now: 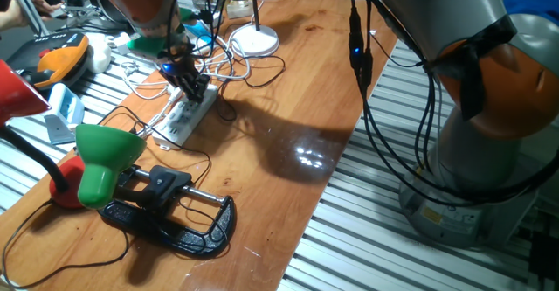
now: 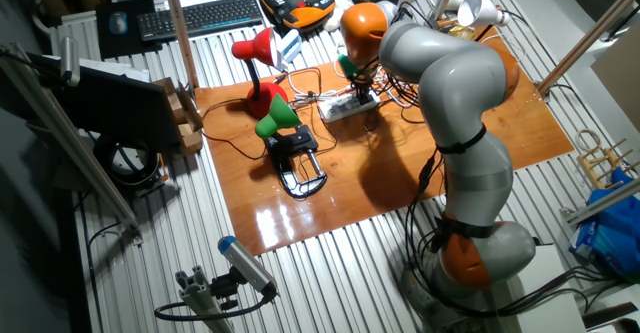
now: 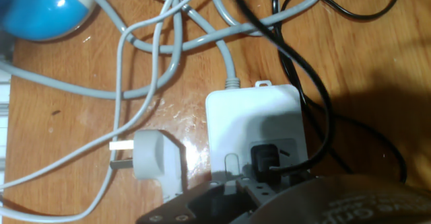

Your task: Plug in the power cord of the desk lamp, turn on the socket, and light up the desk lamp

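Plug (image 3: 268, 163) sits in socket (image 3: 252, 120) end outlet, directly under gripper (image 1: 188, 79); socket's long axis runs toward table's near-left edge; jaw state unreadable

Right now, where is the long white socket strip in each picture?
One fixed view: the socket lies upper left of the middle, running diagonally, under the gripper.
The other fixed view: the socket is small, near the top middle of the wooden table.
Hand view: only its end shows, at bottom centre.
Shared landmark: the black power cord beside the socket.
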You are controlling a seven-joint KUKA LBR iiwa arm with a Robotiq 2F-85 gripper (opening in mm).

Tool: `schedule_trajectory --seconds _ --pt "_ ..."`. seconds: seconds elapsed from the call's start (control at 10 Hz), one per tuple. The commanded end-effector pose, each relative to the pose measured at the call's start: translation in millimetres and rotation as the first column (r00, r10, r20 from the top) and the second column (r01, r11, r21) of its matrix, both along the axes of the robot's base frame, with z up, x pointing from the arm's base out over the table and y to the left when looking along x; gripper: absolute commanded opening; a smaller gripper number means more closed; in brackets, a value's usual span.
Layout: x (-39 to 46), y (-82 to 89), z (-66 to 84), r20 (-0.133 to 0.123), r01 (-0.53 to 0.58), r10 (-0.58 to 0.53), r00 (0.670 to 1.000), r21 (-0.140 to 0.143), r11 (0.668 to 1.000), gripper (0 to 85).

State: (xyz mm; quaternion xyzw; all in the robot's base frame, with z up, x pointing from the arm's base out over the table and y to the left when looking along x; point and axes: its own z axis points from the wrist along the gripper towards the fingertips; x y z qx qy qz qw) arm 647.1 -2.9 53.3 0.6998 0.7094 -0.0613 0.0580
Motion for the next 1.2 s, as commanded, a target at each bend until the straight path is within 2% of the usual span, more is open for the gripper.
schedule_trajectory --seconds 0.0,0.7,0.8,1.0,1.1 --pt "1.5 -0.2 2.0 0.006 -0.003 0.003 1.000 -0.004 1.000 51.0" --pt "1.9 -2.5 11.1 0.000 -0.035 0.035 0.999 -0.055 0.998 51.0" --pt "1.8 -3.2 13.6 0.001 -0.044 0.044 0.999 -0.060 0.997 34.0" --pt "2.1 -4.8 19.9 0.008 -0.063 0.063 0.998 -0.053 0.997 34.0" --pt "2.4 -5.1 22.3 0.009 -0.068 0.068 0.998 -0.060 0.996 34.0"
